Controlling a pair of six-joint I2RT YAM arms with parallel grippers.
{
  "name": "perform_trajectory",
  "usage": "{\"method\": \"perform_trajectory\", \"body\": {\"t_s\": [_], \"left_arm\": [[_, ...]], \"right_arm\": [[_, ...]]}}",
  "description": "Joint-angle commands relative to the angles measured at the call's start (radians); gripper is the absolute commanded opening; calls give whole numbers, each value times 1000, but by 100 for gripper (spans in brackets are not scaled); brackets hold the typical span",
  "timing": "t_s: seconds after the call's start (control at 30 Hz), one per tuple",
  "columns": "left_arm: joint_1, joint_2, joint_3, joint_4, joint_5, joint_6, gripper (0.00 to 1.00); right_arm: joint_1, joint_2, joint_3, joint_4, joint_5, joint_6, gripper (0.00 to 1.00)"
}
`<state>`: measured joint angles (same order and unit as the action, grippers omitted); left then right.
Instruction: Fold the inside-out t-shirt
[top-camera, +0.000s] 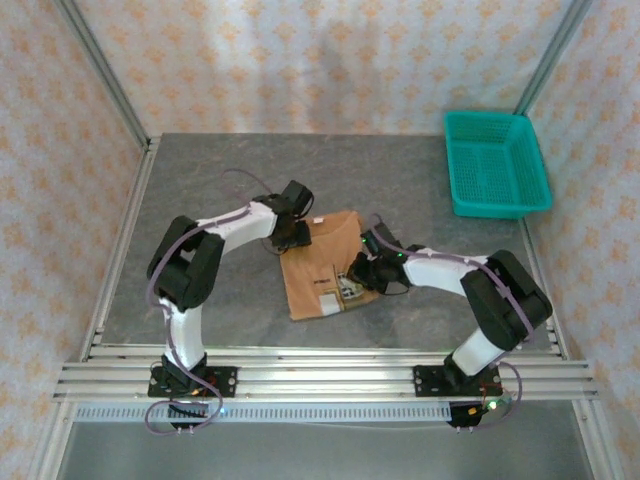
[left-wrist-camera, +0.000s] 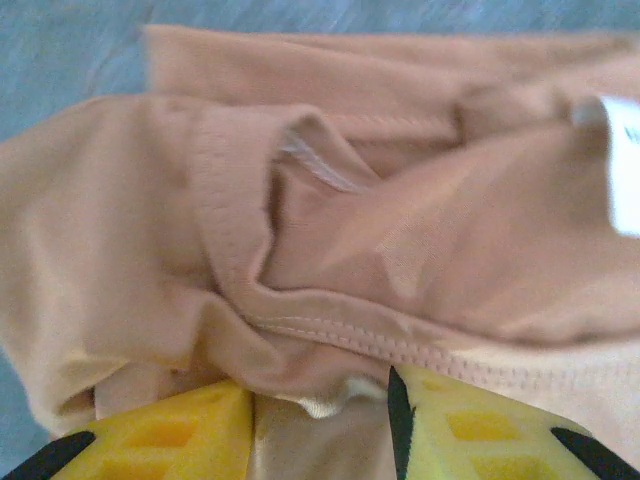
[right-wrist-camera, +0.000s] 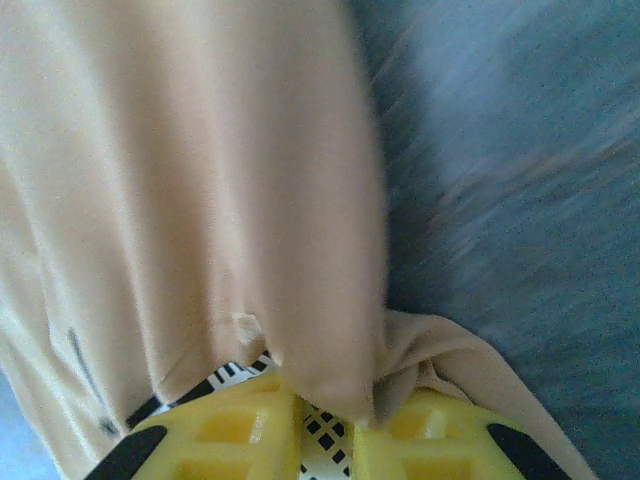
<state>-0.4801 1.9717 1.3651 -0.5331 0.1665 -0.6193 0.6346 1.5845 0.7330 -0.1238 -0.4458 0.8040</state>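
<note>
- Left gripper (left-wrist-camera: 320, 405): released, its yellow fingers (left-wrist-camera: 190, 435) standing apart with loose fabric in the gap and a stitched hem draped over their tips.
- Right gripper (right-wrist-camera: 328, 405): part open at a bunched edge of the inside-out t-shirt (top-camera: 318, 262), the cloth loose about its fingers.
- The t-shirt lies as a rough folded rectangle mid-table (top-camera: 200, 200), the left gripper at its far left corner and the right gripper at its right edge.
- A white label (left-wrist-camera: 622, 165) shows on the cloth.
- A teal basket (top-camera: 497, 160) sits at the far right, well apart.
</note>
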Motion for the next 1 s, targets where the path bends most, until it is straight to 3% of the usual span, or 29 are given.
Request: {"method": "perform_trajectory", "body": {"t_s": [0.0, 0.1, 0.2, 0.27, 0.33, 0.37, 0.5, 0.63, 0.77, 0.97], "left_arm": [[25, 29, 97, -64, -30, 71, 42], [44, -22, 135, -93, -17, 76, 42], [77, -127, 122, -97, -1, 73, 49], [112, -181, 100, -85, 35, 74, 51], [159, -223, 63, -60, 80, 79, 59], [180, -236, 43, -45, 104, 79, 60], [251, -261, -64, 53, 204, 79, 61], [265, -221, -108, 143, 267, 79, 58], [265, -151, -93, 173, 289, 120, 53], [266, -82, -63, 138, 270, 140, 52]], "right_arm": [[33, -19, -29, -25, 58, 55, 21], [5, -70, 40, -160, 138, -24, 22], [-56, -108, 87, -186, 124, -92, 28], [-90, -117, 124, -193, 120, -157, 41], [-123, -96, 187, -220, 138, -251, 57], [-137, -72, 218, -237, 145, -290, 60], [-192, 69, 366, -298, 165, -402, 63], [-213, 201, 475, -321, 191, -437, 63], [-217, 311, 566, -359, 197, -450, 63], [-216, 381, 582, -300, 87, -396, 61]]}}
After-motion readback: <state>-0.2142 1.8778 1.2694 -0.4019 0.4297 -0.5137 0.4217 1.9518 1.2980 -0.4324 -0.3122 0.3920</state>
